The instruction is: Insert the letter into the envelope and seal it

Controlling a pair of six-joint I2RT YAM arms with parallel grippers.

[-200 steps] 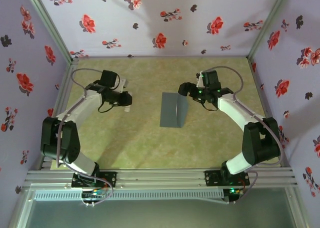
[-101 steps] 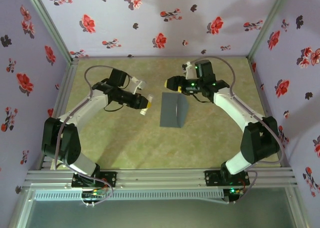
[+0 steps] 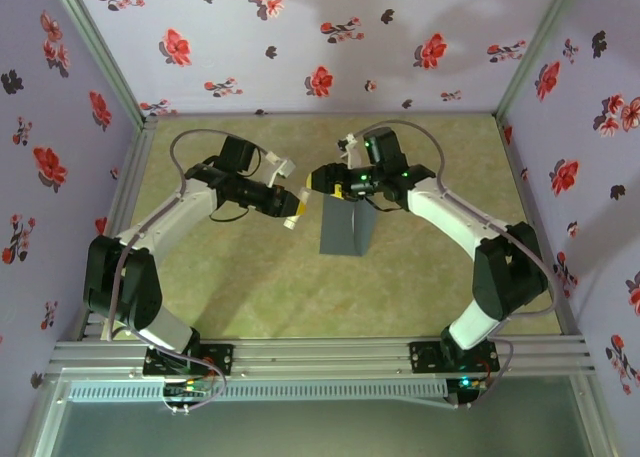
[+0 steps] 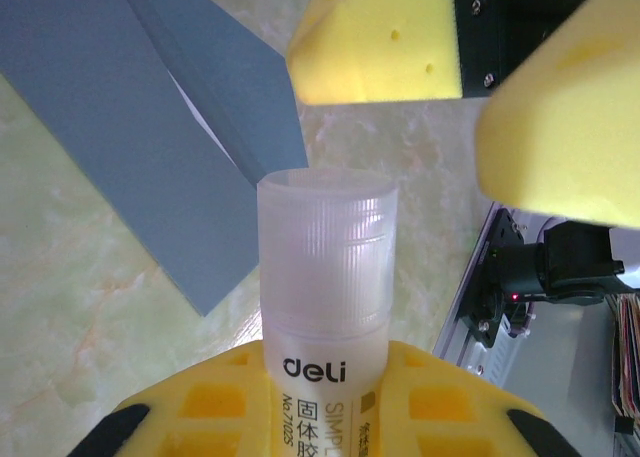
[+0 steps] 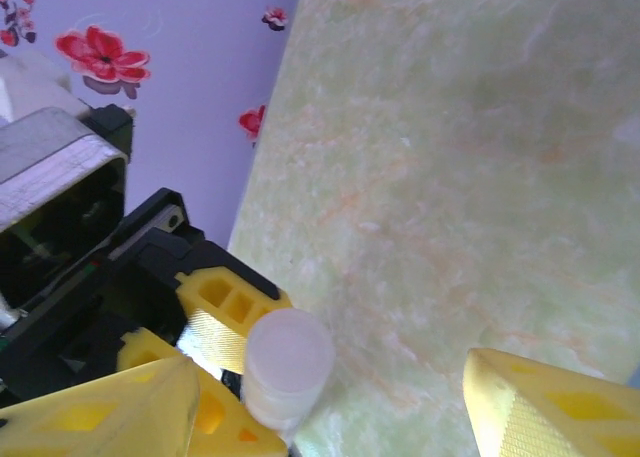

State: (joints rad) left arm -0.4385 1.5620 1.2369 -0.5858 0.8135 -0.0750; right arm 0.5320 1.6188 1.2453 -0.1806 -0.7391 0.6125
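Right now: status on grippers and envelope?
Left gripper shut on Deli glue stick, cap on. Right gripper open, just off cap. Envelope flat on table, flap open. Right arm above its far end.

My left end effector [image 3: 291, 205] grips a small white stick [image 3: 298, 208], tip just beside my right end effector [image 3: 318, 180]; I see both near the far left corner of the grey envelope [image 3: 345, 232] on the worktop [image 3: 250, 297].

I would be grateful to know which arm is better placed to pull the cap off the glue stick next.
Right, probably. The right fingers stand open, facing the cap, while the left fingers are shut on the glue stick and need to keep holding it.
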